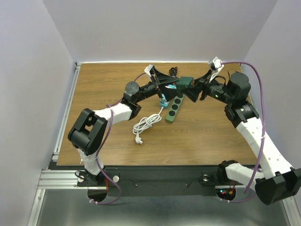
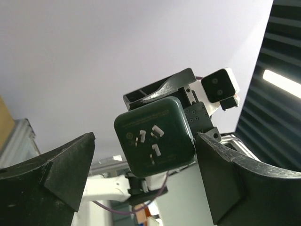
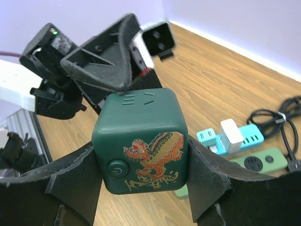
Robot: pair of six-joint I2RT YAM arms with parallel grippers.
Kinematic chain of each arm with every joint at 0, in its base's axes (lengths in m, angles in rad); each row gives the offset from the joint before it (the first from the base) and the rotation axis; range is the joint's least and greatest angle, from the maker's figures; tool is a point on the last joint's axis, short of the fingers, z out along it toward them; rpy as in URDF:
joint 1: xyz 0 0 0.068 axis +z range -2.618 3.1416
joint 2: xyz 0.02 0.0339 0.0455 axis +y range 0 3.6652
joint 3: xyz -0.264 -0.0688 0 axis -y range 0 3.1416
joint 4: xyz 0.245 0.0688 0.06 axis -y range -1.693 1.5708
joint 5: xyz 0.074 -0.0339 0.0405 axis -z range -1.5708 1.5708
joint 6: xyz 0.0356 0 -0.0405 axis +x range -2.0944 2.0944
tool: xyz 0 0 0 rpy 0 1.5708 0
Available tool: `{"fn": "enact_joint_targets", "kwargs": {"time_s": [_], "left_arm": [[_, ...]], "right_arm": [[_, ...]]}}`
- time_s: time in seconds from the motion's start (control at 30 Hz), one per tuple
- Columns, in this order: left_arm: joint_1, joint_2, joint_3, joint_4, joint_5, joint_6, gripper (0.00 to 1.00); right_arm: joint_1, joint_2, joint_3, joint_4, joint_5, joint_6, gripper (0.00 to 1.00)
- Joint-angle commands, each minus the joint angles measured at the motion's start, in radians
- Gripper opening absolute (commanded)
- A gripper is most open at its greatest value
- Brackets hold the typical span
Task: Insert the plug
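My right gripper (image 3: pixel 141 157) is shut on a dark green cube socket (image 3: pixel 141 141) with a red and gold dragon print and a power button, held above the table (image 1: pixel 211 136). In the top view the cube (image 1: pixel 185 83) hangs at the back centre, and my right gripper (image 1: pixel 194 88) grips it from the right. My left gripper (image 1: pixel 163 82) is open and empty, just left of the cube. In the left wrist view the cube's slotted face (image 2: pixel 154 141) fills the gap between my fingers (image 2: pixel 70 165). A white plug (image 1: pixel 138 140) on a coiled white cable (image 1: pixel 146 123) lies on the table.
A dark green power strip (image 1: pixel 173 109) lies at the table's centre beside a cyan strip (image 1: pixel 164 101). In the right wrist view the cyan strip (image 3: pixel 211 139) carries a white adaptor (image 3: pixel 231 135), next to the green strip (image 3: pixel 258 162) and black cables (image 3: pixel 277 120).
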Motion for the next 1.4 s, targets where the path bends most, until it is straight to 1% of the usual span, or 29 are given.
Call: {"fn": "enact_joint_targets", "kwargs": {"time_s": [0.0, 0.07, 0.1, 0.13, 0.17, 0.2, 0.23, 0.27, 0.3, 0.33, 0.4, 0.43, 0.47, 0.53, 0.57, 0.6, 0.73, 0.87, 1.07, 1.1, 1.17, 1.37], "left_arm": [[0.059, -0.006, -0.012, -0.013, 0.013, 0.163, 0.98], [0.083, -0.022, -0.019, -0.048, -0.016, 0.227, 0.99], [0.097, -0.030, -0.013, -0.136, -0.025, 0.343, 0.98], [0.107, -0.038, -0.006, -0.199, -0.039, 0.409, 0.98], [0.113, -0.056, 0.028, -0.270, -0.077, 0.501, 0.98], [0.113, -0.064, 0.048, -0.424, -0.105, 0.586, 0.98], [0.098, -0.076, 0.066, -0.494, -0.167, 0.760, 0.98], [0.088, -0.078, 0.091, -0.598, -0.195, 0.828, 0.98], [0.082, -0.078, 0.093, -0.625, -0.215, 0.882, 0.98], [0.073, -0.078, 0.091, -0.643, -0.228, 0.966, 0.98], [0.045, -0.078, 0.084, -0.675, -0.255, 1.034, 0.98], [0.036, -0.075, 0.087, -0.724, -0.260, 1.065, 0.98], [0.007, -0.069, 0.094, -0.778, -0.292, 1.126, 0.98], [-0.022, -0.058, 0.106, -0.839, -0.340, 1.181, 0.98], [-0.036, -0.047, 0.113, -0.864, -0.387, 1.227, 0.98], [-0.054, -0.041, 0.117, -0.893, -0.404, 1.241, 0.98], [-0.085, -0.003, 0.131, -0.965, -0.495, 1.301, 0.98], [-0.108, 0.037, 0.122, -0.988, -0.576, 1.332, 0.99], [-0.160, 0.097, 0.159, -1.015, -0.657, 1.393, 0.99], [-0.177, 0.114, 0.172, -1.025, -0.700, 1.403, 0.99], [-0.191, 0.140, 0.188, -1.039, -0.735, 1.424, 0.99], [-0.234, 0.175, 0.229, -1.071, -0.780, 1.455, 0.99]], "right_arm": [[0.002, -0.011, 0.097, -0.019, 0.064, 0.041, 0.00], [0.004, -0.006, 0.130, -0.109, 0.121, 0.036, 0.00], [0.002, -0.002, 0.147, -0.144, 0.152, 0.036, 0.00], [0.002, 0.006, 0.163, -0.184, 0.184, 0.036, 0.00], [0.004, 0.027, 0.190, -0.260, 0.243, 0.041, 0.00], [0.002, 0.043, 0.203, -0.296, 0.274, 0.045, 0.00], [0.001, 0.070, 0.210, -0.353, 0.326, 0.057, 0.00], [0.001, 0.088, 0.218, -0.375, 0.353, 0.063, 0.00], [0.001, 0.104, 0.221, -0.391, 0.382, 0.071, 0.00], [-0.002, 0.122, 0.221, -0.424, 0.405, 0.079, 0.01], [-0.016, 0.185, 0.220, -0.441, 0.416, 0.096, 0.01], [-0.025, 0.207, 0.215, -0.444, 0.410, 0.103, 0.00], [-0.039, 0.246, 0.215, -0.442, 0.396, 0.113, 0.00], [-0.048, 0.288, 0.220, -0.442, 0.390, 0.120, 0.00], [-0.054, 0.306, 0.224, -0.442, 0.387, 0.120, 0.00], [-0.059, 0.344, 0.229, -0.441, 0.387, 0.120, 0.00], [-0.074, 0.401, 0.246, -0.441, 0.382, 0.119, 0.00], [-0.077, 0.420, 0.235, -0.441, 0.371, 0.119, 0.00], [-0.087, 0.403, 0.210, -0.441, 0.399, 0.123, 0.00], [-0.093, 0.394, 0.206, -0.441, 0.405, 0.125, 0.00], [-0.103, 0.386, 0.201, -0.441, 0.410, 0.122, 0.00], [-0.125, 0.371, 0.189, -0.441, 0.407, 0.117, 0.00]]}}
